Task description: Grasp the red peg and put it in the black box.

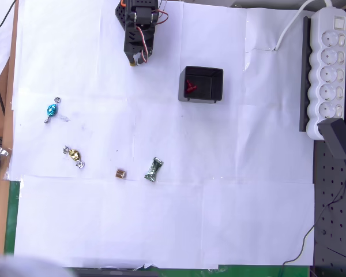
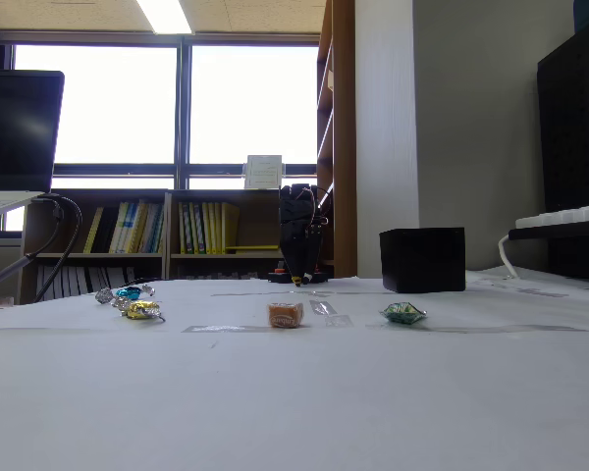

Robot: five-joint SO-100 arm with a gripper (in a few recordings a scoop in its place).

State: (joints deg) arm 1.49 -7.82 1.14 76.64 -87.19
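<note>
the small squarish black plastic box point(image 1: 201, 84) with low thick walls sits on the white paper-covered table point(image 1: 161, 219), and inside it, on the dark floor toward its left side in the overhead view, lies a small dark-red plastic piece point(image 1: 190, 87) — it looks to be the red peg, so the placing appears done. the black arm's gripper point(image 1: 136, 58) is folded back near its base, well apart from the box and holding nothing; whether its jaws are spread or pressed together i cannot tell. left on the paper are a blue wrapped candy point(image 1: 52, 109), a gold one point(image 1: 74, 156), a green one point(image 1: 153, 170) and a small brown cube point(image 1: 120, 173) — none of these is part of the task.
</note>
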